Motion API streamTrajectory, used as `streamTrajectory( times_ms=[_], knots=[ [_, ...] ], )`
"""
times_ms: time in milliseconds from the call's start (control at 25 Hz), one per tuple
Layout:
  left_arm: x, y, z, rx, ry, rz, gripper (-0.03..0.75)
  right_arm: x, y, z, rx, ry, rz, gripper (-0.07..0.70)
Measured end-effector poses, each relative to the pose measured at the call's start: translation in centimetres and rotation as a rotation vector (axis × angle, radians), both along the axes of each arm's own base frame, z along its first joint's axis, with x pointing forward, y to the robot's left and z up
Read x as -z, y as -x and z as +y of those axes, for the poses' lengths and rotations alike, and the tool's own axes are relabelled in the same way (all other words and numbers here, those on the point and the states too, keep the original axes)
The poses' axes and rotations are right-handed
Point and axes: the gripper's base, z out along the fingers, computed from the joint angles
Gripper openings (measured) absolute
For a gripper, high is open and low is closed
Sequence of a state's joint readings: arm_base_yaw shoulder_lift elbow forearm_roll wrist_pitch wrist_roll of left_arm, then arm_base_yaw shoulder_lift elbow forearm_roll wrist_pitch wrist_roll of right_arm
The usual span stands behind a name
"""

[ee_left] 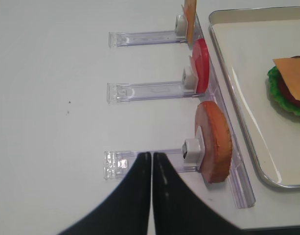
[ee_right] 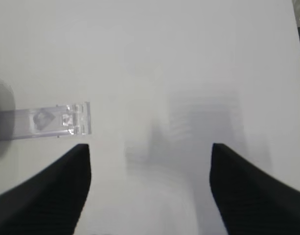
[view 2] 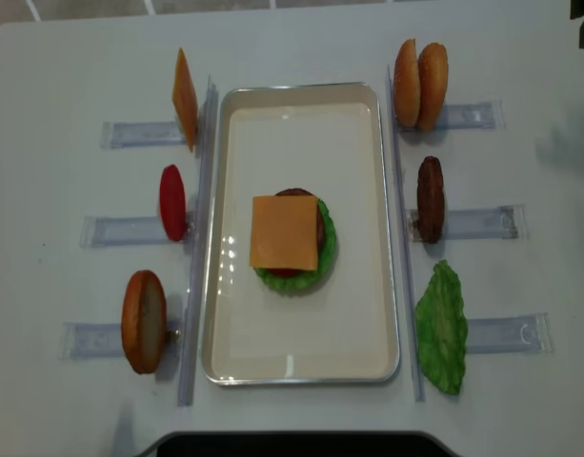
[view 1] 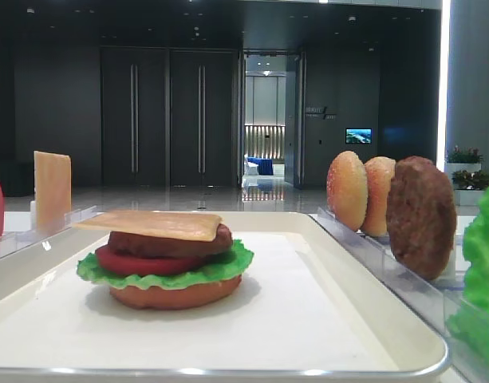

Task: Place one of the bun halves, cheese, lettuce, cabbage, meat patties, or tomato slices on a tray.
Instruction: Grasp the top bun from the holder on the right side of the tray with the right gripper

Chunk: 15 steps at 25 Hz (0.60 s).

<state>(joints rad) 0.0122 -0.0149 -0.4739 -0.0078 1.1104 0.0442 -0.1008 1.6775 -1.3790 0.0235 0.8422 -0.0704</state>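
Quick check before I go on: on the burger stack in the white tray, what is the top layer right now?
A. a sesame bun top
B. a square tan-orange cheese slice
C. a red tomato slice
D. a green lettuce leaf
B: the square tan-orange cheese slice lies on top of the stack in the cream-white rectangular tray, covering the dark brown meat patty.

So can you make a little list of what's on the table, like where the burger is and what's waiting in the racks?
tray: cream tray in the middle of the table
stack: bottom bun, lettuce, tomato, patty, with cheese on top
left racks: cheese slice, tomato slice, bottom bun, all standing on edge
right racks: two seeded buns, patty, lettuce leaf
left gripper: jaws together, holding nothing
right gripper: jaws apart, holding nothing, over bare table
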Motion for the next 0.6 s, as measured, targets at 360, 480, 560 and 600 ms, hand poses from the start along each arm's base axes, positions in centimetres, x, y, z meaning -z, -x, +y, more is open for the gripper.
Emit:
streamTrajectory(
  times_ms=[360, 480, 560, 600],
  knots=[
    [0.0, 0.0, 0.0, 0.000, 0.000, 0.000, -0.007, -1.0, -2.3, 5.5, -0.107, -0.058, 0.060, 0.486],
    [0.0, 0.0, 0.0, 0.000, 0.000, 0.000, -0.007, -1.0, -1.8, 10.4, -0.152, -0.070, 0.065, 0.486],
    [0.0, 0.0, 0.0, 0.000, 0.000, 0.000, -0.007, -0.9, -1.2, 13.2, -0.180, -0.063, 0.066, 0.483],
    [0.0, 0.0, 0.0, 0.000, 0.000, 0.000, -0.007, -0.9, -0.9, 14.6, -0.195, -0.057, 0.065, 0.482]
  ],
)
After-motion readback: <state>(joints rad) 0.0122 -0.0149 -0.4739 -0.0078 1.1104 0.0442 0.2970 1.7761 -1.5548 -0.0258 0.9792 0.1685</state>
